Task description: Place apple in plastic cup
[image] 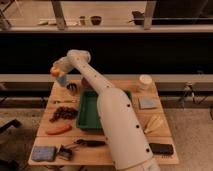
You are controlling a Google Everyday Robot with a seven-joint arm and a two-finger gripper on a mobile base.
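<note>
My gripper (56, 71) is at the far left corner of the wooden table (125, 150), at the end of the white arm. It is shut on the apple (53, 72), a small orange-red fruit. It holds the apple just above and slightly left of the light-blue plastic cup (62, 80). The cup stands upright on the table's back left edge, partly hidden by the gripper.
A green tray (86, 112) lies mid-table, beside the arm. Dark grapes (64, 113), a long orange carrot-like thing (57, 130) and a blue sponge (44, 152) lie on the left. A white round container (145, 81), a grey cloth (148, 102) and a black block (161, 148) lie on the right.
</note>
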